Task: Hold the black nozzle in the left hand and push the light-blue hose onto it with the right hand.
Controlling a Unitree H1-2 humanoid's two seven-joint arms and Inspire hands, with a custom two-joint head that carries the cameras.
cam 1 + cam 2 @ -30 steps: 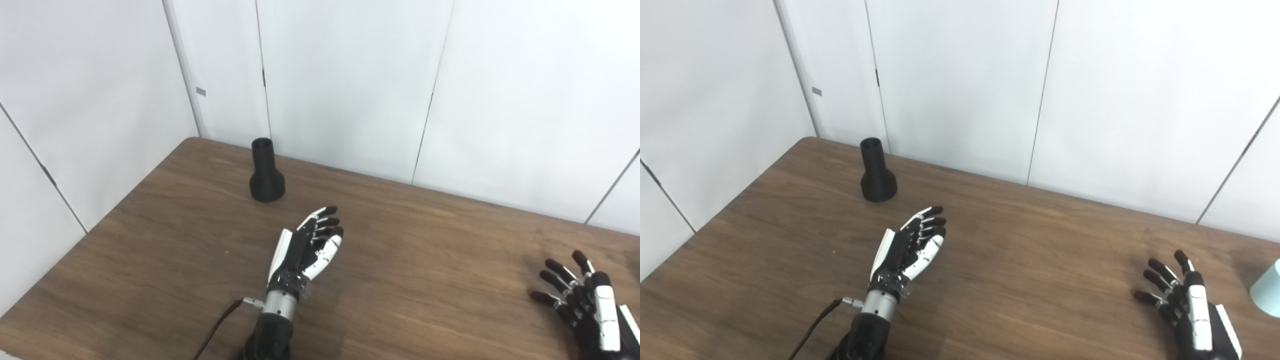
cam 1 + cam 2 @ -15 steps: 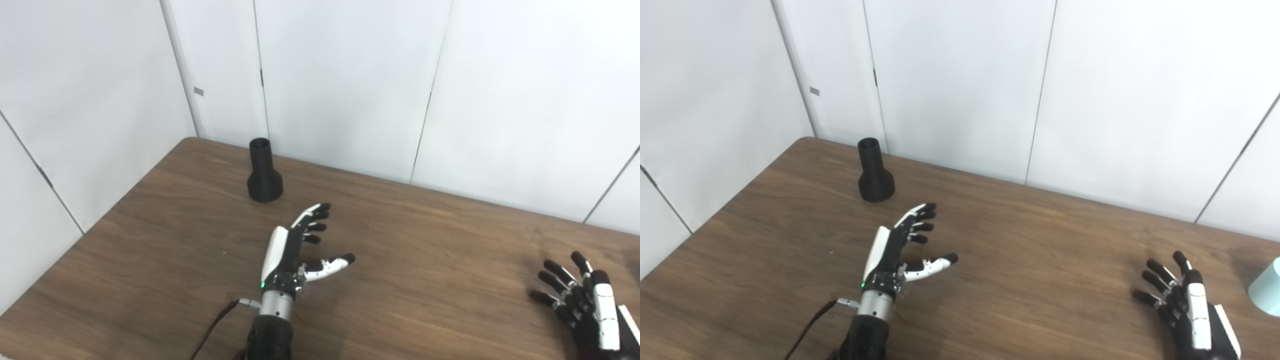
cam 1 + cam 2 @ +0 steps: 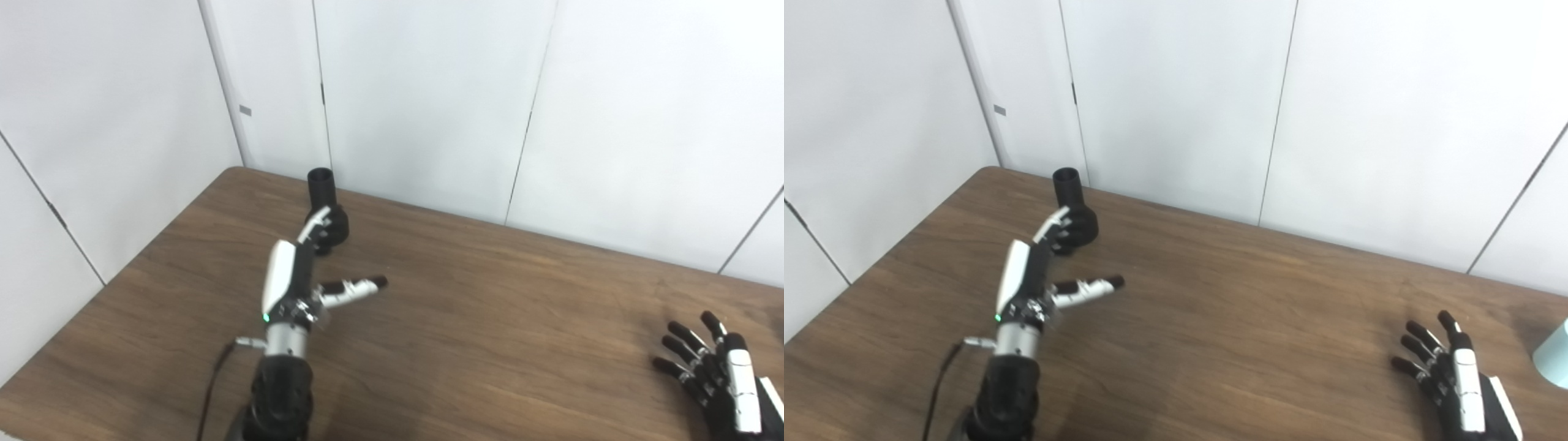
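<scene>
Early stage, nothing grasped yet.

Left of centre: left hand (image 3: 294, 278) is up off the table (image 3: 490, 318), fingers spread, thumb sticking out to the right, holding nothing. Its fingertips (image 3: 320, 219) overlap the flared base of the black nozzle (image 3: 323, 190) in both views; can't tell if they're touching it or just in front of it. The nozzle stands upright in the upper-left part of the frame, near the far table edge and the white wall panels (image 3: 422, 92), narrow end up.

Lower right corner: right hand (image 3: 1454, 373) sits low near the table, fingers splayed, empty. The light-blue hose (image 3: 1554, 354) only shows in the right eye view, as a pale blue end clipped by the right frame edge, just right of that hand and apart from it. Out of shot in the left eye view.

Status as I read it: left hand looks to be on the approach to the nozzle, no grip closed. Still to do: close on the nozzle and lift, right hand pick up the hose, bring the two together, push on. Nozzle and hose are well apart, opposite sides of the frame.
</scene>
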